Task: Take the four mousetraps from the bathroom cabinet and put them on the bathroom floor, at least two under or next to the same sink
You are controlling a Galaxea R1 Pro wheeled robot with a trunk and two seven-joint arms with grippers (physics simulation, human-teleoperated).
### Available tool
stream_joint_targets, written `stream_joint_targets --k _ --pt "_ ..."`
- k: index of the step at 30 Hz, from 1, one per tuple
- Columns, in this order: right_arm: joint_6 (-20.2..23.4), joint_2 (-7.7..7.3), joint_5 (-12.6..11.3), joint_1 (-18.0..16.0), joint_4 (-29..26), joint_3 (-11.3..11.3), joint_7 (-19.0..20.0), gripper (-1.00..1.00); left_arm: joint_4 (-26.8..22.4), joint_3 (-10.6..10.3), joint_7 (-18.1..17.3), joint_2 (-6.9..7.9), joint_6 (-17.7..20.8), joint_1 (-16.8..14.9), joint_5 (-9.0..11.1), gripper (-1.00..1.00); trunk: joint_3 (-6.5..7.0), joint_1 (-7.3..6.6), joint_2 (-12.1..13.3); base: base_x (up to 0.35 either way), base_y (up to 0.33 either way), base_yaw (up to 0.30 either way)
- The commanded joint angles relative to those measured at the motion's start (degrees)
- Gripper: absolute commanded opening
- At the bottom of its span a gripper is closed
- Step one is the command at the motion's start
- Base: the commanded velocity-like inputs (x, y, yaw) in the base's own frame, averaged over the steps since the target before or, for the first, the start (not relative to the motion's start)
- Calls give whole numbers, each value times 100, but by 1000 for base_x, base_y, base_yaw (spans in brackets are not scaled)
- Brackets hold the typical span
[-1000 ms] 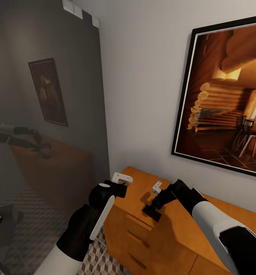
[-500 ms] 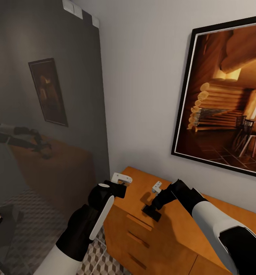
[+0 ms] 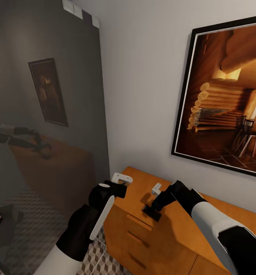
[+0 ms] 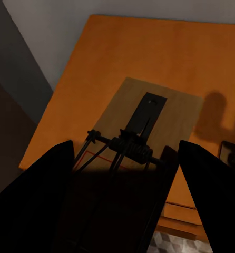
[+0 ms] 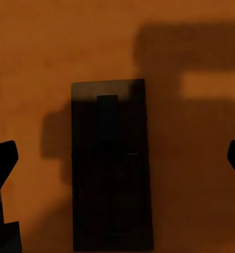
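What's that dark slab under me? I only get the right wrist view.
Observer: It's a mousetrap, shadowed by the right arm. The head view shows it lying near the front edge of an orange cabinet.
Operator: Is it the only one?
Observer: No. The left wrist view shows a second mousetrap, a tan board with a black spring bar, between the open left jaws.
Operator: Where's that one?
Observer: It's on the same cabinet top, toward its left end, which is where the head view shows the left arm.
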Motion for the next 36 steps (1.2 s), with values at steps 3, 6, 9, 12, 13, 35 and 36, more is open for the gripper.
stream_joint_targets --k 3,6,9,12,13,35,36 --pt "20 13 49 -3 6 8 29 100 -14 -11 59 -22 21 -7 69 -100 -13 3 -12 0 0 0" --pt "26 25 51 -3 13 12 27 100 -17 -17 61 -44 22 -7 74 -100 -13 3 -12 0 0 0" --pt "29 31 58 -3 16 13 20 100 -17 -19 62 -44 22 -7 77 -100 -13 3 -12 0 0 0" --pt "29 35 59 -3 17 14 18 100 -17 -19 63 -44 22 -7 75 -100 -13 3 -12 0 0 0" --pt "29 36 60 -3 17 14 17 100 -16 -19 63 -44 22 -7 76 -100 -13 3 -12 0 0 0" --pt "204 39 135 -3 53 20 -41 100 -16 -20 63 -44 22 -7 69 -100 -13 3 -12 0 0 0" --pt "243 39 150 -3 57 21 -42 100 -16 -20 63 -44 22 -7 68 -100 -13 3 -12 0 0 0"
